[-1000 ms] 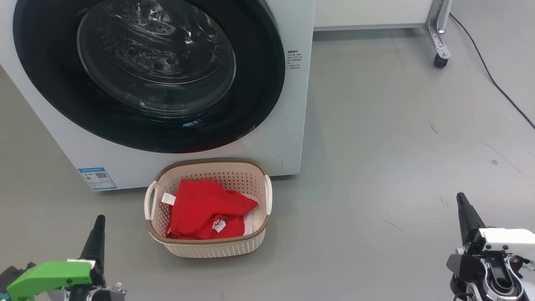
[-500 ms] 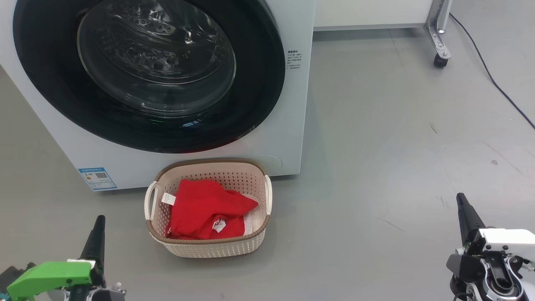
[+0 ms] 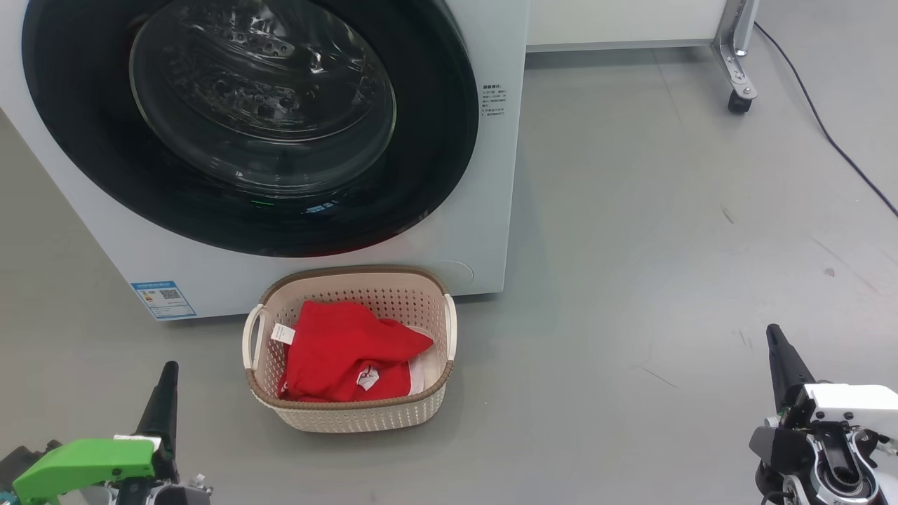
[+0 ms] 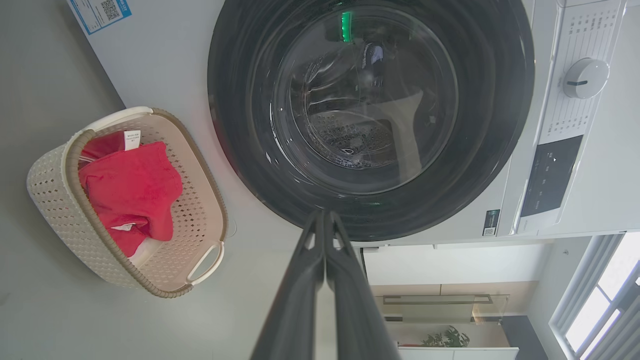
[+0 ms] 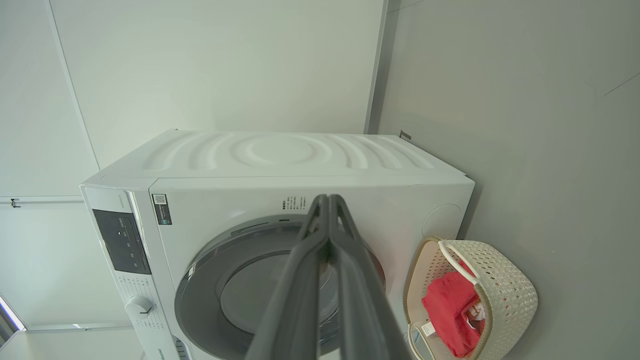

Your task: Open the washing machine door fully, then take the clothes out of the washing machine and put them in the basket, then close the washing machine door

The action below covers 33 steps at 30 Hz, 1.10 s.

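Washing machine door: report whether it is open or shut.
Shut. The washing machine door lies flush on the washing machine, black ring covering the opening, no gap showing.

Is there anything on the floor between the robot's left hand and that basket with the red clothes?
Nothing visible. Bare grey floor lies between the left hand and the basket, which sits in front of the shut washing machine door with the red clothes inside.

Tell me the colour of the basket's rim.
Brown, with a woven look; the basket rim shows best in the head view.
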Motion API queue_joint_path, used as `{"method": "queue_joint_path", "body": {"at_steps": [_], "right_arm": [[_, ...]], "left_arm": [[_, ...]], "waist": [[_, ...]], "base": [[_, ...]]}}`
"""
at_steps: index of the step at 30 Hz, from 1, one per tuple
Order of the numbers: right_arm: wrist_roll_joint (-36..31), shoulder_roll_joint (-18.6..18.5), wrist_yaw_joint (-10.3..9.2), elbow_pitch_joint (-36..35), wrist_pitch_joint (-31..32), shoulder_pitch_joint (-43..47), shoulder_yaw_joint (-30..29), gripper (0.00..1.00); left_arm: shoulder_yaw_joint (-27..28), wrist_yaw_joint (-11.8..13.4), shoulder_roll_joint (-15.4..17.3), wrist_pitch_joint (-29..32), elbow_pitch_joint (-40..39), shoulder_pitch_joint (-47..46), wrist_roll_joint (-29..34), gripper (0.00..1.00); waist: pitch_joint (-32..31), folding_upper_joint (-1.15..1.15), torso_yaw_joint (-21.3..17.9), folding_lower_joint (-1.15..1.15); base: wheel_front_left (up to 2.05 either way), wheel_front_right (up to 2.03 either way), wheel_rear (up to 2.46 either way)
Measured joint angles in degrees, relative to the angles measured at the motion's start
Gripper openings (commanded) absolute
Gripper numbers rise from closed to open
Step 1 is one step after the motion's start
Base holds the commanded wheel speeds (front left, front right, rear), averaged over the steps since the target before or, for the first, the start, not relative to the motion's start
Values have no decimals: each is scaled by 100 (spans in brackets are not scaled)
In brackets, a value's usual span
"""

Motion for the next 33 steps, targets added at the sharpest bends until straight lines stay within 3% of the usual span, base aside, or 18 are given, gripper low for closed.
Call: {"method": "queue_joint_path", "body": {"at_steps": [33], "right_arm": [[0,8,29,23,2,-3,-14,0]], "left_arm": [[12,0,-20,18,-4,-1,0,0]], "waist": [[0,0,0,0]], "base": [[0,0,0]]}}
